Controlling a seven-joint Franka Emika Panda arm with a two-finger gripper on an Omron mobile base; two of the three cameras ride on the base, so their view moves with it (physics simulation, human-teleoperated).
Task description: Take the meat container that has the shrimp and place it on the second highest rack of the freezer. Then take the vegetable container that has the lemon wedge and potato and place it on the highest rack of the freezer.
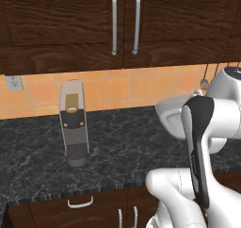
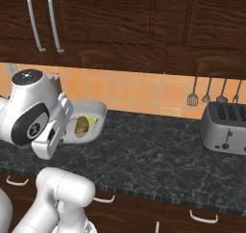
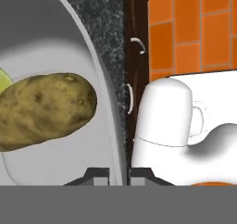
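Note:
My gripper (image 3: pixel 124 176) is shut on the rim of the white vegetable container (image 3: pixel 69 38), its two dark tips either side of the thin wall. Inside lies a brown potato (image 3: pixel 44 109), with a sliver of the yellow-green lemon wedge (image 3: pixel 3 78) at the view's left edge. From the right base view the vegetable container (image 2: pixel 93 109) hangs tilted above the counter beside the white hand, showing the potato (image 2: pixel 81 125) and the lemon wedge (image 2: pixel 92 122). In the left base view the container (image 1: pixel 169 113) shows behind the forearm.
A dark marbled counter (image 1: pixel 122 147) runs under dark wood wall cabinets (image 1: pixel 70 20). A tall grey appliance (image 1: pixel 74 128) stands on it at the left, a silver toaster (image 2: pixel 223 128) at the right. Utensils (image 2: pixel 193 98) hang on the orange tiles.

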